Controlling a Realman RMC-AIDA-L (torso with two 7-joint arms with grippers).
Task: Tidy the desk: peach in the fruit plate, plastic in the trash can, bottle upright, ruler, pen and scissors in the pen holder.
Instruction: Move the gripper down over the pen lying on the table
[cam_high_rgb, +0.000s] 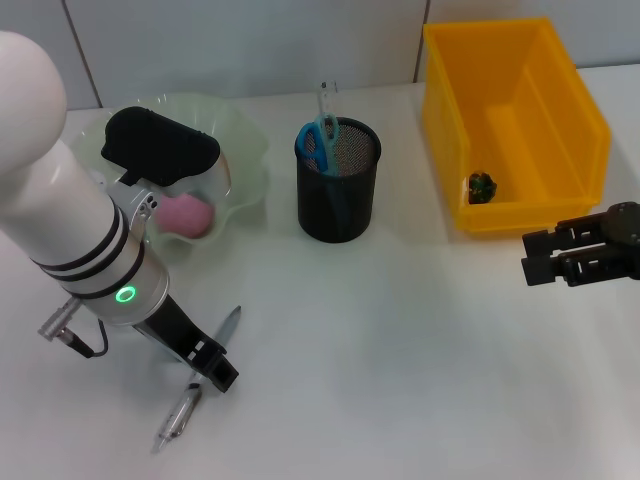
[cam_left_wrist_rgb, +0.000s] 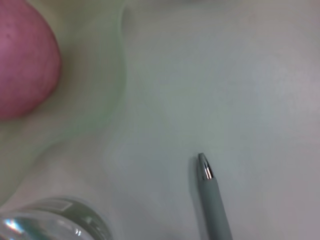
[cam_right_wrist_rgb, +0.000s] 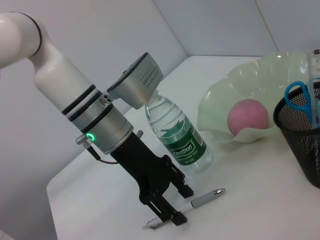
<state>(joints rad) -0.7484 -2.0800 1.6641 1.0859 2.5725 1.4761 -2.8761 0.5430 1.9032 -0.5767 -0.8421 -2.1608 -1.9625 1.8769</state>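
Note:
My left gripper (cam_high_rgb: 212, 368) (cam_right_wrist_rgb: 181, 204) is low over the table at the front left, open, with its fingers either side of a grey pen (cam_high_rgb: 228, 328) (cam_left_wrist_rgb: 212, 200) (cam_right_wrist_rgb: 206, 198) lying flat. A pink peach (cam_high_rgb: 186, 213) (cam_left_wrist_rgb: 22, 60) (cam_right_wrist_rgb: 248, 116) rests in the pale green fruit plate (cam_high_rgb: 250, 150) (cam_right_wrist_rgb: 235, 85). In the right wrist view the clear bottle (cam_right_wrist_rgb: 176, 136) with a green label stands upright behind my left arm, which hides it in the head view. Blue scissors (cam_high_rgb: 316, 140) (cam_right_wrist_rgb: 300, 97) and a clear ruler (cam_high_rgb: 327, 100) stand in the black mesh pen holder (cam_high_rgb: 338, 200) (cam_right_wrist_rgb: 300, 145). My right gripper (cam_high_rgb: 527, 257) hovers open at the right edge.
A yellow bin (cam_high_rgb: 450, 150) stands at the back right, with a small dark green crumpled piece (cam_high_rgb: 482, 186) on its floor. White tabletop stretches between the pen holder and the front edge.

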